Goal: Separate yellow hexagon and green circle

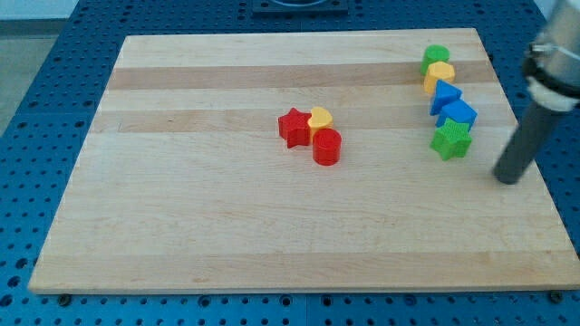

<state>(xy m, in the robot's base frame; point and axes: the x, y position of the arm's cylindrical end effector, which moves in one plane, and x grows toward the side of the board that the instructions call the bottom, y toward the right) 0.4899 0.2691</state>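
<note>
The green circle [436, 57] and the yellow hexagon [439, 74] touch each other at the upper right of the table [227, 235], on top of a column of blocks. My tip [510, 177], a bare rod with no gripper and holding nothing, stands at the right, below and well apart from them. I think it should enter between these two from the side and push only one away, without touching the blue blocks [451, 103] below.

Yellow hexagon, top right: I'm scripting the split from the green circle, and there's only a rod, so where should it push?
Probably on the yellow hexagon's right face, pushing toward the view's left. It touches the green circle above and a blue block below, so only its sides are free. My tip sits lower right.
</note>
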